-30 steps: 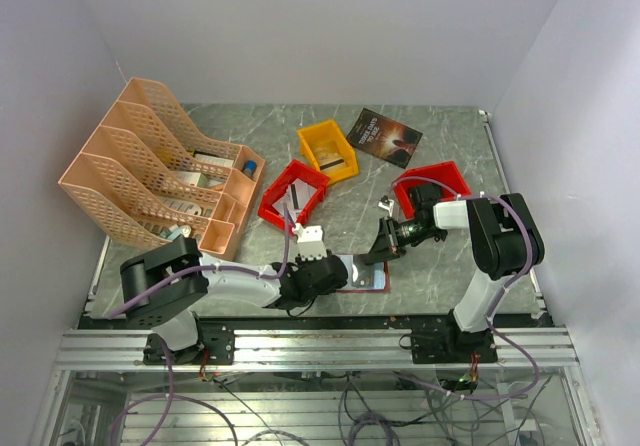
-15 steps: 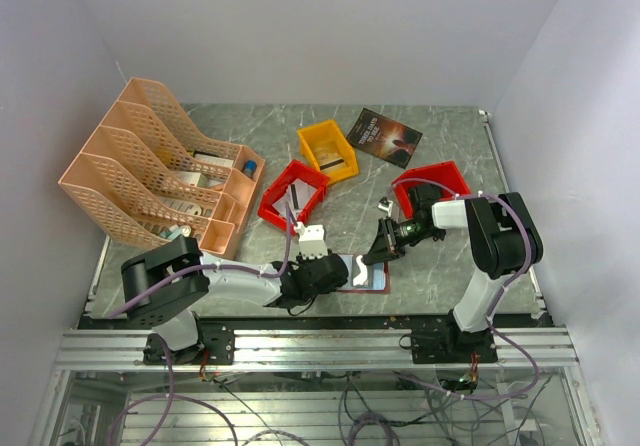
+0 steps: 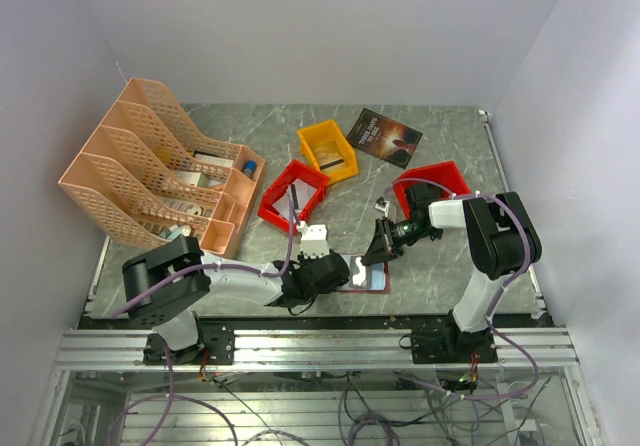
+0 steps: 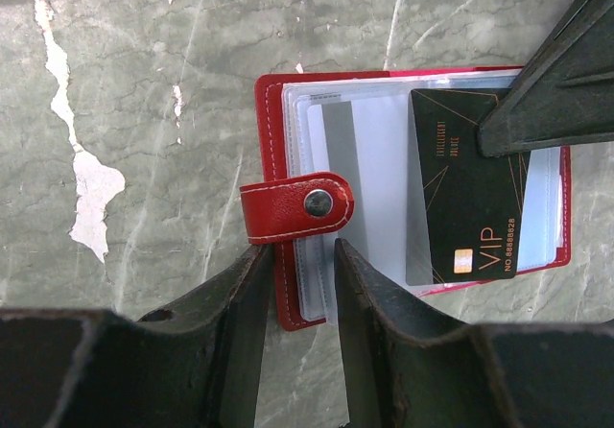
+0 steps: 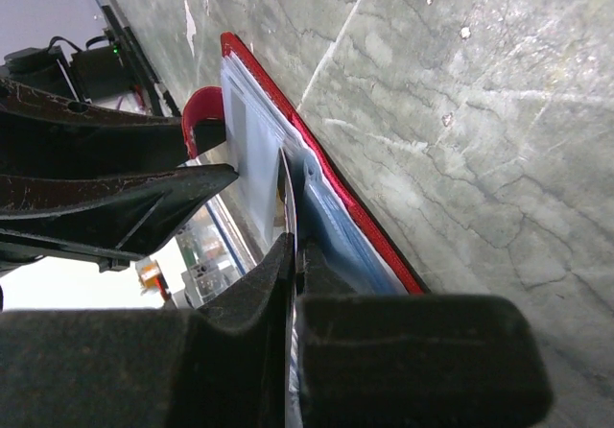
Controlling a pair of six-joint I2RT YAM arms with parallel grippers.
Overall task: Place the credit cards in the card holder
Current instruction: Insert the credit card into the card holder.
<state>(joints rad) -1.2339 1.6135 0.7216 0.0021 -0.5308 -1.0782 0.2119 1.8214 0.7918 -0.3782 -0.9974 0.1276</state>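
Closed in at the back, left and right by plain pale walls [image 3: 300,26], under soft, even light with only faint shadows. In the middle a table [image 3: 450,136] with grey-green marbled top, veined in white and chipped to a white patch [image 4: 93,186] in the left wrist view; at its left edge a peach lattice file rack [image 3: 150,166]. Along the near edge silver metal rails [image 3: 320,349], and below them loose cables [image 3: 350,406] on a glossy lower surface.
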